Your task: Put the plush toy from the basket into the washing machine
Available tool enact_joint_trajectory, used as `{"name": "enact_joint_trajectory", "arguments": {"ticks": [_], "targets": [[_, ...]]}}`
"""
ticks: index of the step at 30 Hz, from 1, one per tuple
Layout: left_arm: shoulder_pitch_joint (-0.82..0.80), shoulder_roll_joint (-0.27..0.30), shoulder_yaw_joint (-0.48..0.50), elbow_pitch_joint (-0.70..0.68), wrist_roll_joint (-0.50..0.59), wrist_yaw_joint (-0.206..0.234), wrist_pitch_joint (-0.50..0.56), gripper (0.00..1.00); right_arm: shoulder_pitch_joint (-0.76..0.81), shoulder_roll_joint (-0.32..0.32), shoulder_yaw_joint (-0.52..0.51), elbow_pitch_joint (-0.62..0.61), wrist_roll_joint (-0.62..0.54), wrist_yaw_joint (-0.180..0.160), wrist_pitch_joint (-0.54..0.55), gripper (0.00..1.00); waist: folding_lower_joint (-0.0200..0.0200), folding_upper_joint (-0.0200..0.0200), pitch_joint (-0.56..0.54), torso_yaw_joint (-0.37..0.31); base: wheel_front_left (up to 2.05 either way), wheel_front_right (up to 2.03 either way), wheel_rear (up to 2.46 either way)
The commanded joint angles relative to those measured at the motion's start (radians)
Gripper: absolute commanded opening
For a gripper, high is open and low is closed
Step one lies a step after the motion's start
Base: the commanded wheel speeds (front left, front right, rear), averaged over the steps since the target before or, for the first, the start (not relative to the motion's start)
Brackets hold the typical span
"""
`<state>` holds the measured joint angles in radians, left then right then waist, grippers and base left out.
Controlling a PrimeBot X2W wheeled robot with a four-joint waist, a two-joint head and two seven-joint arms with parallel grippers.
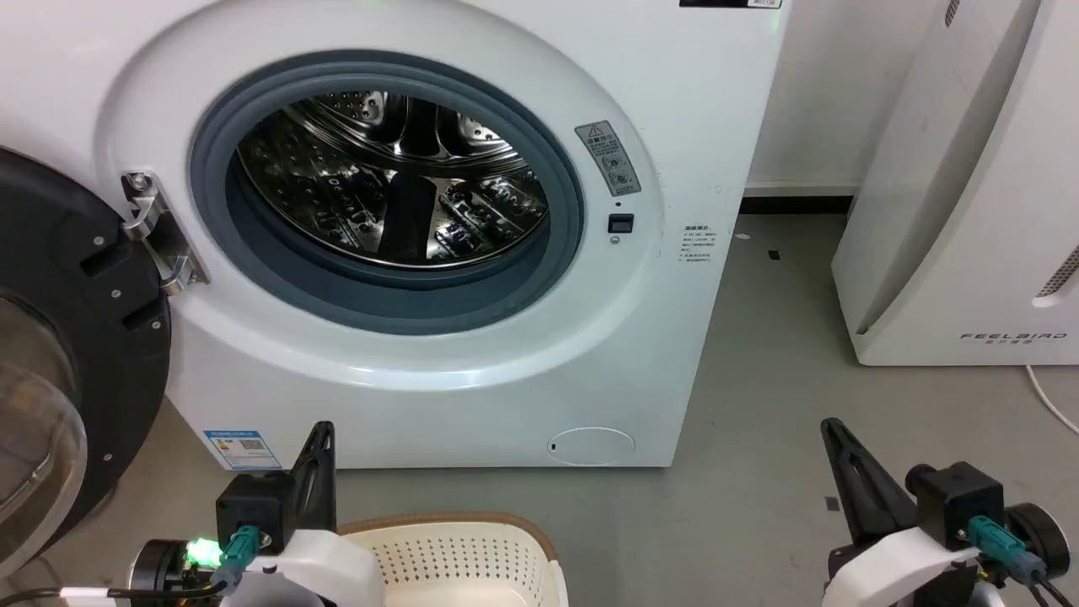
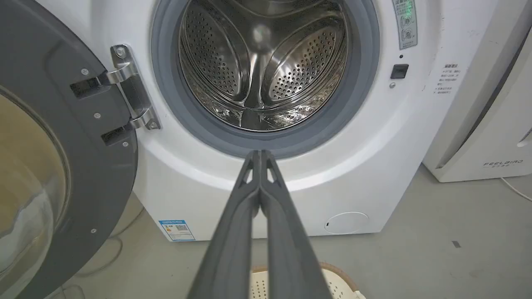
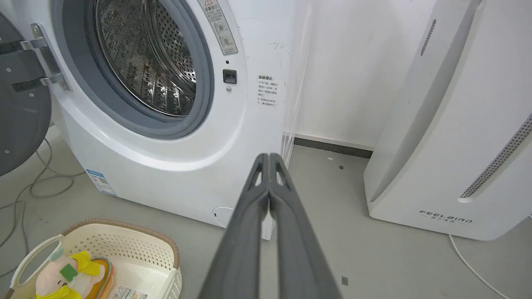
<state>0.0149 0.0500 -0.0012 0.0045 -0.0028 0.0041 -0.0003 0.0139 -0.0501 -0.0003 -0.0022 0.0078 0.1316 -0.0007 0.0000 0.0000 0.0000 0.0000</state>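
Left hand [image 2: 259, 155]: both fingers pressed together along their length, nothing between them. It points at the lower edge of the grey seal [image 2: 266, 143] of the washing machine [image 1: 455, 371] and is apart from it.

Right hand [image 3: 269, 158]: fingers also pressed together, nothing held. It is aimed at the machine's right front corner, over the grey floor [image 3: 332, 199].

In the head view both hands sit low, left at lower left and right at lower right, fingers up.

Plush toy [image 3: 70, 276]: lying in the basket [image 3: 124, 226], against its near-left wall in the right wrist view. Orange bun edge, yellow parts, pink body and green tag are visible. Neither hand touches it.

The basket is on the floor in front of the machine, between the two hands and nearer the left one. The left arm's white housing overlaps its left edge in the head view.

Porthole door [image 1: 76, 337]: swung open to the left on its steel hinge [image 1: 156, 232]. The steel drum [image 1: 396, 185] is exposed.

FEELBIRD appliance [image 1: 969, 211]: stands right of the machine with a floor gap between them. A white cord [image 1: 1049, 400] runs beside it.
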Motion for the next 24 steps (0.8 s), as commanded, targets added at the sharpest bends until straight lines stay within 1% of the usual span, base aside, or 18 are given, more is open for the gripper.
{"name": "enact_joint_trajectory", "arguments": {"ticks": [1, 4, 5, 24], "targets": [[-0.015, 0.000, 0.001, -0.005, 0.003, -0.004, 0.000, 0.00, -0.014, 0.000, 0.000, 0.002, -0.008, -0.001, 0.001, 0.00, 0.0000, 0.0000, 0.000, 0.000, 0.00, 0.00, 0.00], [-0.015, 0.000, 0.001, -0.005, 0.003, -0.004, 0.000, 0.00, -0.014, 0.000, 0.000, 0.002, -0.008, -0.001, 0.001, 0.00, 0.0000, 0.0000, 0.000, 0.000, 0.00, 0.00, 0.00], [0.000, 0.000, 0.000, 0.000, 0.000, 0.000, 0.000, 1.00, 0.000, 0.000, 0.000, 0.000, 0.000, 0.000, 0.000, 1.00, 0.0000, 0.0000, 0.000, 0.000, 0.00, 0.00, 0.00], [-0.004, 0.000, -0.019, 0.016, -0.015, 0.015, -0.032, 1.00, 0.002, 0.000, -0.018, -0.010, 0.005, 0.000, -0.032, 1.00, 0.0000, 0.0000, 0.012, 0.000, 0.00, 0.00, 0.00]]}}
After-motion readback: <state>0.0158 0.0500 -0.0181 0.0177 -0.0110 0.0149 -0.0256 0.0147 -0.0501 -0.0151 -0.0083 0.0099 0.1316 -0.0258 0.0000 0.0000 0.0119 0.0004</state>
